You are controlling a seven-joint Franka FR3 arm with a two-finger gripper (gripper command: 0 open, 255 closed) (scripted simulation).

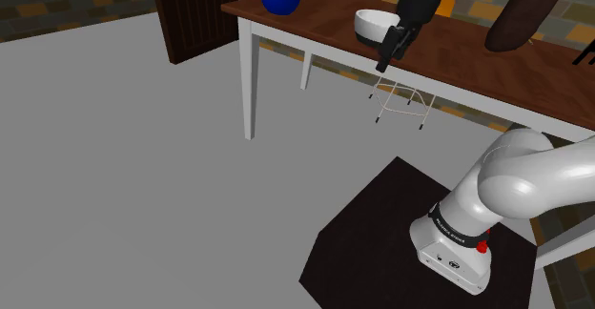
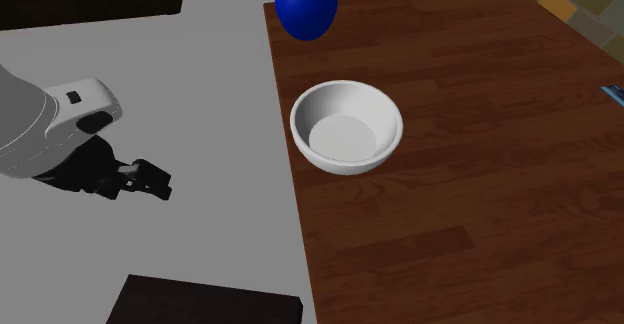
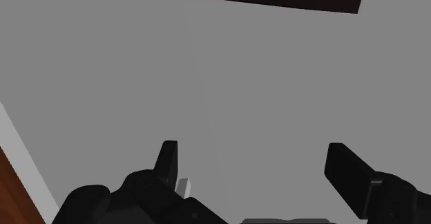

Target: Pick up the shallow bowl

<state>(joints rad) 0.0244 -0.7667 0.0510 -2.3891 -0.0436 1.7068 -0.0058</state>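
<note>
A white shallow bowl (image 2: 346, 130) stands upright on the brown wooden table (image 2: 480, 212), near the table's edge. In the shoulder view the bowl (image 1: 371, 21) sits just behind the arm's wrist. My black gripper (image 2: 152, 180) hangs off the table over the grey floor, beside the table's edge and apart from the bowl. In the shoulder view the gripper (image 1: 384, 65) points down past the table's front edge. The wrist view shows the gripper (image 3: 254, 150) open, its two fingers wide apart with only grey floor between them.
A blue vase (image 2: 307, 2) stands at the table's edge beyond the bowl. A wire stool (image 1: 400, 102) sits under the table. A dark brown object (image 1: 520, 16) leans at the table's back. The dark stand (image 1: 410, 240) carries the arm's base.
</note>
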